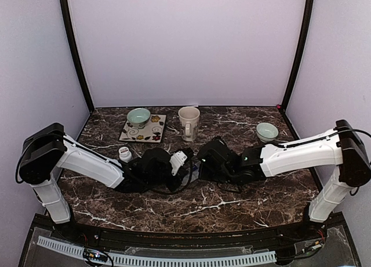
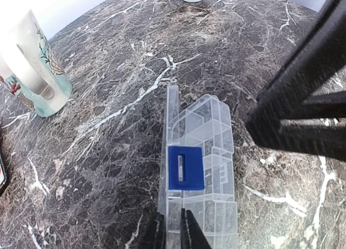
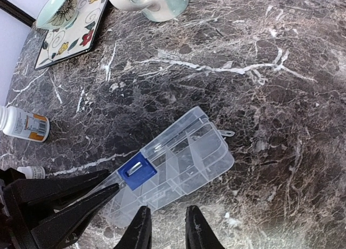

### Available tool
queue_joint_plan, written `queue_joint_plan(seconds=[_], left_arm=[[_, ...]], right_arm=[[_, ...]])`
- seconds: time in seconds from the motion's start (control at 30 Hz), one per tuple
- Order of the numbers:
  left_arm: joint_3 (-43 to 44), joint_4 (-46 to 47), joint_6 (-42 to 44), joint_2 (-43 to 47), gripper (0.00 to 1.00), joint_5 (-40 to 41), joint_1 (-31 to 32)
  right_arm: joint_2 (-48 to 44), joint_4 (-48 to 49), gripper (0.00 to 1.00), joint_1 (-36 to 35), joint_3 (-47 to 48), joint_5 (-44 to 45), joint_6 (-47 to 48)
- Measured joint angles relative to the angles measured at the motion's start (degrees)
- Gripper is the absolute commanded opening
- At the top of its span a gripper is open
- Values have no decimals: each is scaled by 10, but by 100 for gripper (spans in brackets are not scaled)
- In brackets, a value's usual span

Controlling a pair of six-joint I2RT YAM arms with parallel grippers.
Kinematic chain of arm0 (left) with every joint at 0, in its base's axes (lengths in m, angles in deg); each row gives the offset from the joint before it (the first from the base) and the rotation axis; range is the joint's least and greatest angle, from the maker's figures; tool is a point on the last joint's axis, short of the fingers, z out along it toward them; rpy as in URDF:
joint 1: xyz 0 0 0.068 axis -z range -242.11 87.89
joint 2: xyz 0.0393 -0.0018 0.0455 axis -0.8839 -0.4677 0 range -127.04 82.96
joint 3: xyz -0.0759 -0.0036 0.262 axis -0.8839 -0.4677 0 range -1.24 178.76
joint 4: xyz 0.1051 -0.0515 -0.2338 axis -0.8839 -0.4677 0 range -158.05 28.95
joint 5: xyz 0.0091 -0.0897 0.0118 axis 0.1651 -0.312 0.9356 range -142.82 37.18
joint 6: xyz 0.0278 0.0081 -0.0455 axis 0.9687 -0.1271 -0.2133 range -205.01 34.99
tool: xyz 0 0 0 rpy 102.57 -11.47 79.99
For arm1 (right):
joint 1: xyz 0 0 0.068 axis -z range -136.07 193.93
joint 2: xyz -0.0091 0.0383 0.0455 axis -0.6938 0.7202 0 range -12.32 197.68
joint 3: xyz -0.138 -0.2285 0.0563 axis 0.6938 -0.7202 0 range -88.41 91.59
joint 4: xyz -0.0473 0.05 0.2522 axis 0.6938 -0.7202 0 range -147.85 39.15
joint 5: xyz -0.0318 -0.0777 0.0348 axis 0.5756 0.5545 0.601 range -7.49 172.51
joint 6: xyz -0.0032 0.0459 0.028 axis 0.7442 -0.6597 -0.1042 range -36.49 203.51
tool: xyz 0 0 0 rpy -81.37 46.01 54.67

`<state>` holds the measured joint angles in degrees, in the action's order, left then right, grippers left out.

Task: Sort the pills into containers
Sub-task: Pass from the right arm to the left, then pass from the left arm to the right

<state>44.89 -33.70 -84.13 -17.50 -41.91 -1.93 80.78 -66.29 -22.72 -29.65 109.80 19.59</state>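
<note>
The container (image 2: 208,151), a clear compartment tray with a blue latch (image 2: 185,168), lies on the dark marble table between both arms. My left gripper (image 2: 172,219) is slightly open around the long side wall at the tray's near end. In the right wrist view the tray (image 3: 189,157) lies diagonally. My right gripper (image 3: 166,216) hovers just beside its long edge, open, with nothing between its fingers. The left arm's black fingers (image 3: 65,197) are at the tray's left end. No pills show. A white pill bottle (image 3: 21,124) stands upright to the left.
A cream mug (image 1: 188,122) stands behind the grippers. A pale green bowl (image 1: 138,116) sits on a floral square plate (image 1: 153,132) at the back left. Another green bowl (image 1: 266,130) is at the back right. A second small bottle (image 3: 32,172) lies near the first.
</note>
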Motion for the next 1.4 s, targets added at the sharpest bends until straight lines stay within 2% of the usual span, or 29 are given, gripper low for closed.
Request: queue_joint_plan(seconds=[0.37, 0.8, 1.07, 1.23, 1.4], left_arm=[[-19, -4, 23, 42, 10, -6, 1], [-24, -13, 48, 61, 9, -56, 1], [-15, -51, 61, 61, 8, -109, -7], [-5, -75, 65, 69, 8, -152, -21], [19, -104, 71, 71, 7, -195, -31]], right_arm=[[0, -9, 23, 0, -2, 43, 43], [0, 2, 23, 17, -2, 30, 109], [-5, 9, 36, 33, -46, 14, 155], [-49, 24, 48, 34, -93, -7, 187], [-77, 61, 52, 37, -122, -26, 237]])
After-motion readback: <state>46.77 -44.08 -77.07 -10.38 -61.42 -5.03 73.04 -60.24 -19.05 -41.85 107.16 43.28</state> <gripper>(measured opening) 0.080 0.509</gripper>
